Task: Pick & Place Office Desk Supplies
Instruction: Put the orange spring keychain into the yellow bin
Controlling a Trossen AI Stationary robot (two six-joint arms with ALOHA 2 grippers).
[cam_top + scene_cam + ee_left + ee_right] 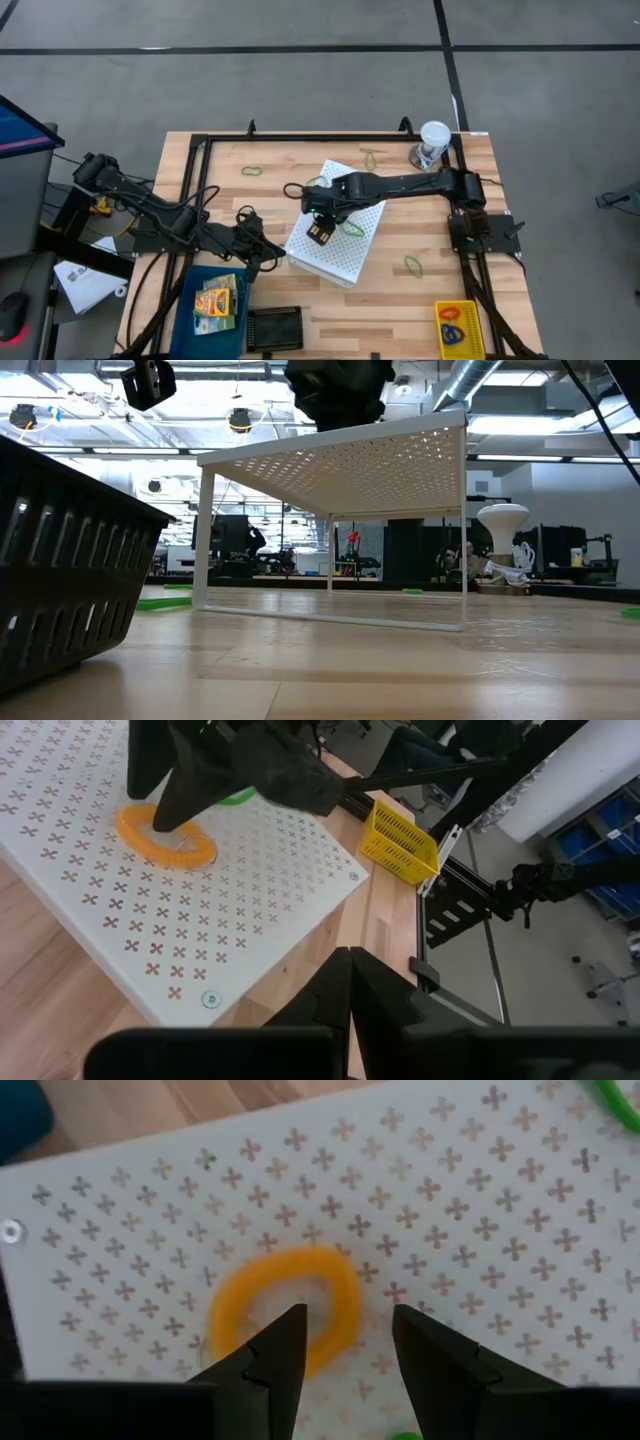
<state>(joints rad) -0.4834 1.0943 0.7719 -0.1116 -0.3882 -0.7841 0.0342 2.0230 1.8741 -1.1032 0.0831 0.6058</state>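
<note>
Your right claw (345, 1350) hangs over the white perforated box (338, 238) with its fingers spread, and the orange rubber band (288, 1318) lies flat on the box top right under the gap between them; one fingertip overlaps the loop's rim, though you cannot tell whether it touches. The band is a thick, slightly lopsided orange ring. A green band (354, 229) lies on the same box top just beside the claw.

Your left claw (268, 252) is closed on nothing, waiting near the box's near-left corner, its fingers pressed together in the left wrist view (350, 1010).

Around the box on the counter (400, 300) lie more olive green loops: one (251, 171) to the far left, one (371, 159) beyond the box, one (413, 265) on the right. The lamp with a white bulb (433, 142) stands at the far right corner, well apart from the work.

At the near edge, the blue bin (190, 300) holds yellow-orange crayon boxes (219, 297); their print is too small to read. A black basket (274, 327) sits just beside it, and a yellow basket (458, 328) is at the near right, with something coloured in it that you cannot make out.

In the low view the box stands raised on thin white legs, open beneath.
</note>
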